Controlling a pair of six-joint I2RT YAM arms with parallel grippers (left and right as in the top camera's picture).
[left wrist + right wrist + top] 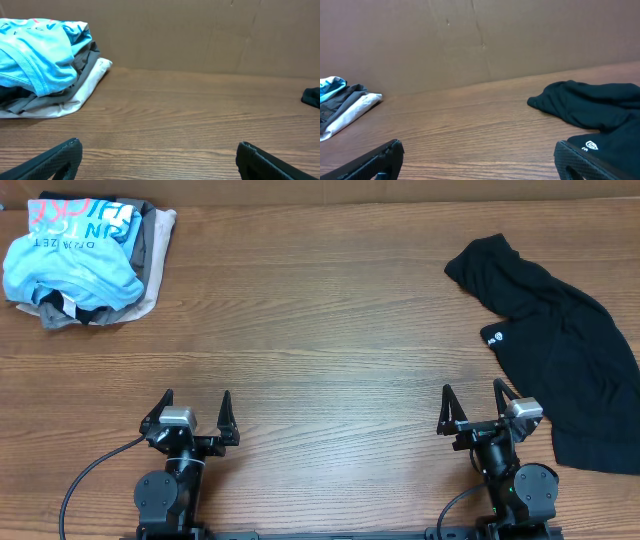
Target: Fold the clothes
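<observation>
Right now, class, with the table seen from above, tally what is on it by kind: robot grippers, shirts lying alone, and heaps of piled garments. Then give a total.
Robot grippers: 2 (left gripper, right gripper)
Shirts lying alone: 1 (black shirt)
Heaps of piled garments: 1 (heap of garments)
Total: 4

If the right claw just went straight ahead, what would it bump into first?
Probably the wall at the back of the table. The right gripper faces mostly bare table, and is high enough to pass over the shirt; depth is hard to judge.
</observation>
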